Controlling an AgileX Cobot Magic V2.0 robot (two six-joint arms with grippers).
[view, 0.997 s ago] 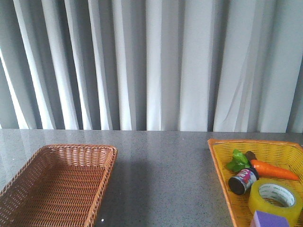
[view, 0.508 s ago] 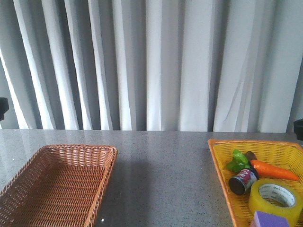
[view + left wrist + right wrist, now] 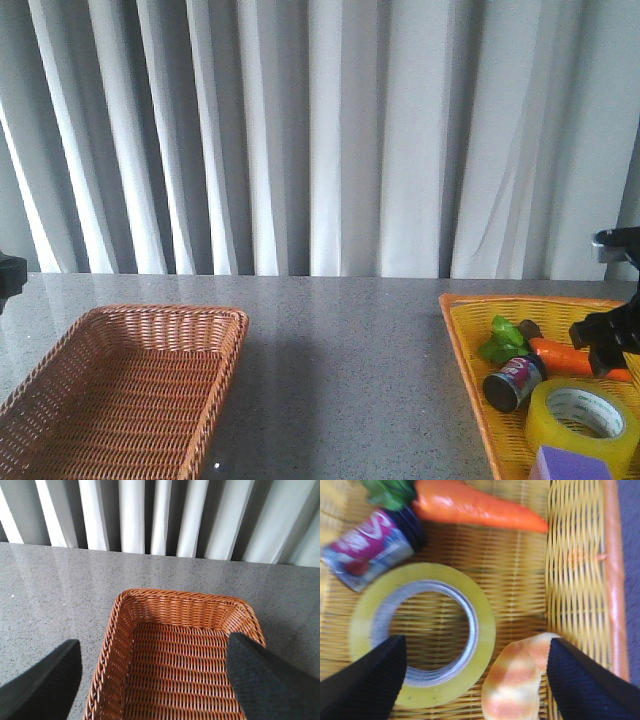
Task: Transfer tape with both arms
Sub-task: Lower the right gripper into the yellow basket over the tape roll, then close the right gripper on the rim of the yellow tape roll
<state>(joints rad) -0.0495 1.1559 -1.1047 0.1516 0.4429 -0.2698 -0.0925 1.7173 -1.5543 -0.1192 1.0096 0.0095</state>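
1. The tape (image 3: 583, 414) lies flat in the yellow basket (image 3: 462, 340) at the right, beside a small jar (image 3: 512, 383) and a carrot (image 3: 575, 359).
2. Only the right wrist view shows an orange-striped object (image 3: 516, 677) touching the tape.
3. The right gripper (image 3: 475, 680) hovers over it, wide open, empty.
4. The left gripper (image 3: 155, 680), open and empty, hangs over the brown basket (image 3: 116, 630).

Yellow translucent tape (image 3: 582, 421) roll lies flat, hole up. Sits in yellow basket (image 3: 470, 340), untouched, white core visible.
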